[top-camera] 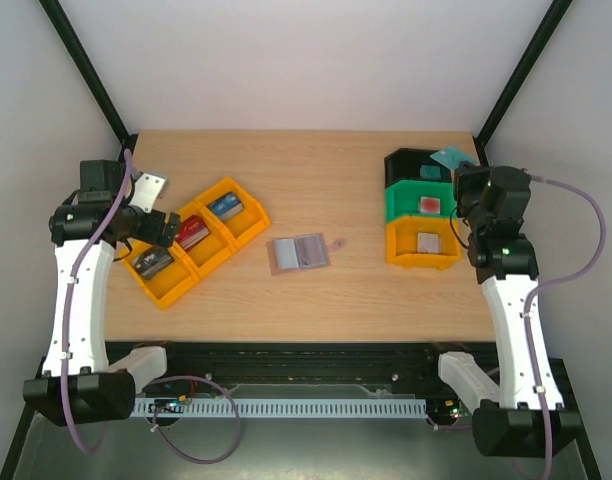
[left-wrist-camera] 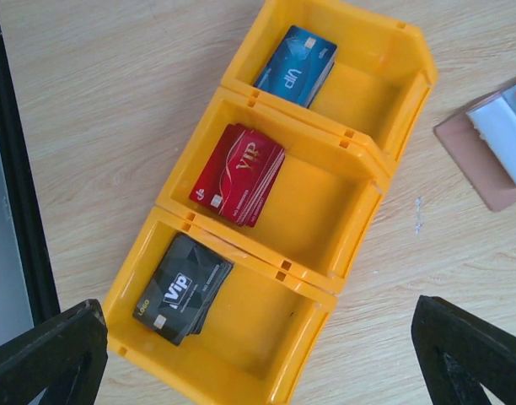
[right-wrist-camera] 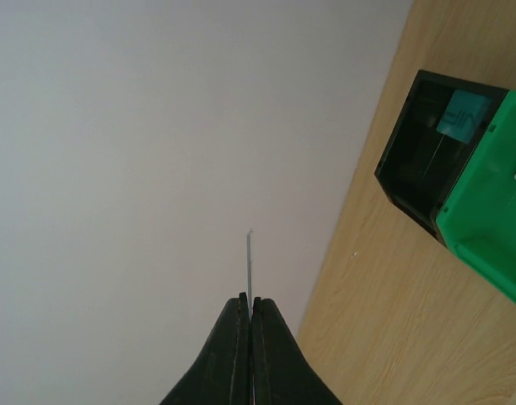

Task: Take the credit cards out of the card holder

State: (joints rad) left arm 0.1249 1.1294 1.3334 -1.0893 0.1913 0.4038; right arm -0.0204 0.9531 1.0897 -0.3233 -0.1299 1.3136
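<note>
The card holder [top-camera: 299,253] lies open on the table's middle, pale blue-grey inside up; its brownish-pink edge shows in the left wrist view [left-wrist-camera: 481,160]. My right gripper [right-wrist-camera: 251,302] is shut on a thin teal card [right-wrist-camera: 249,261], seen edge-on, held above the black bin [right-wrist-camera: 418,160]. From above, that teal card [top-camera: 449,158] sticks out at the far right by the right gripper [top-camera: 462,178]. My left gripper [left-wrist-camera: 258,308] is open and empty above the row of orange bins [left-wrist-camera: 342,211]. These hold blue cards [left-wrist-camera: 297,66], red cards [left-wrist-camera: 239,174] and black cards [left-wrist-camera: 183,288].
At the right stand a black bin [top-camera: 411,165] with a teal card inside [right-wrist-camera: 459,118], a green bin [top-camera: 418,203] and an orange bin [top-camera: 421,245], each with a card. A whitish-grey flat plate [top-camera: 149,187] shows by the left wrist. Black frame posts rise at the back corners.
</note>
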